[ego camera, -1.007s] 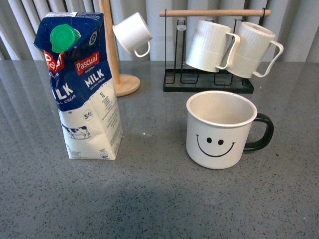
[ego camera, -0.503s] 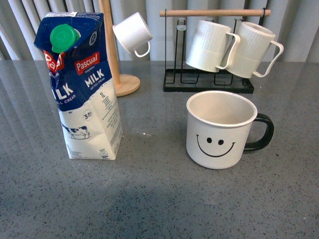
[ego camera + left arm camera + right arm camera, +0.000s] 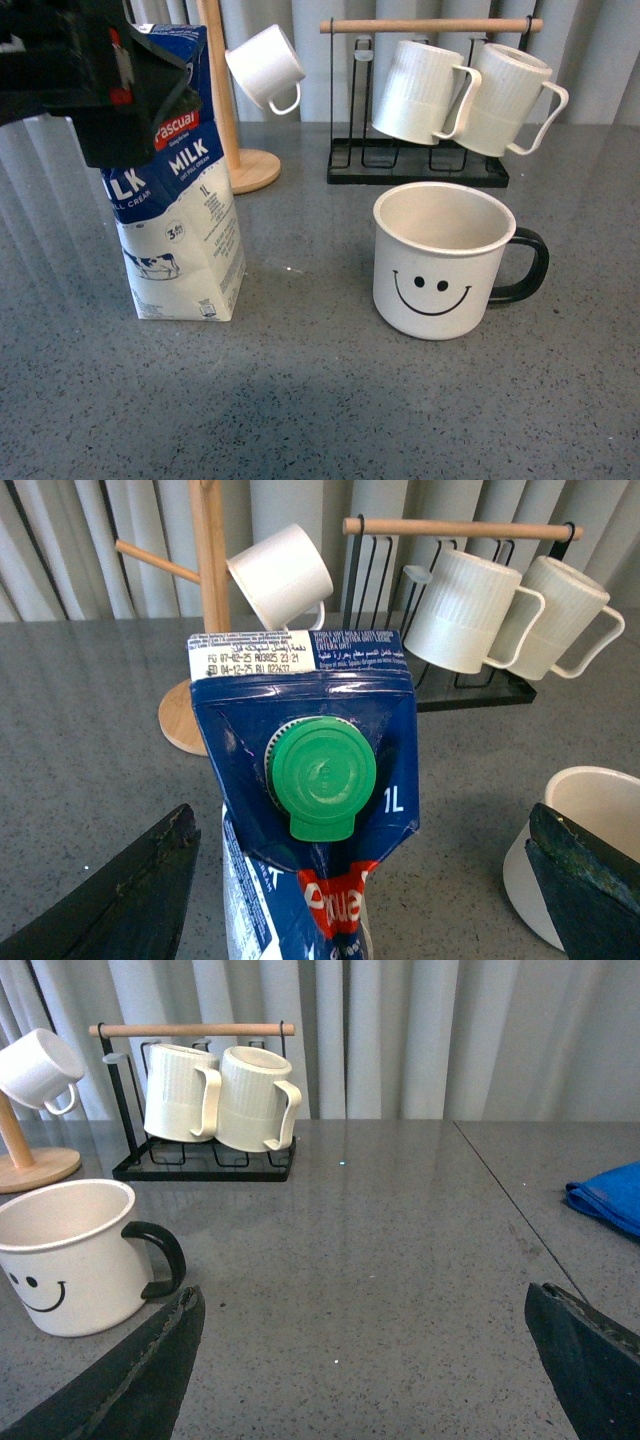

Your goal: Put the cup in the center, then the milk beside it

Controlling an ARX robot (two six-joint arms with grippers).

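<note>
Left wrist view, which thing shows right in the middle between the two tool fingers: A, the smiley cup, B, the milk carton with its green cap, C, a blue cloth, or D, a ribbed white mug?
B: the milk carton, green cap up, fills the middle between the spread fingers of the left tool; the smiley cup shows only at the edge.

"Pascual", "MILK", "1L" on carton (image 3: 182, 232)
</note>
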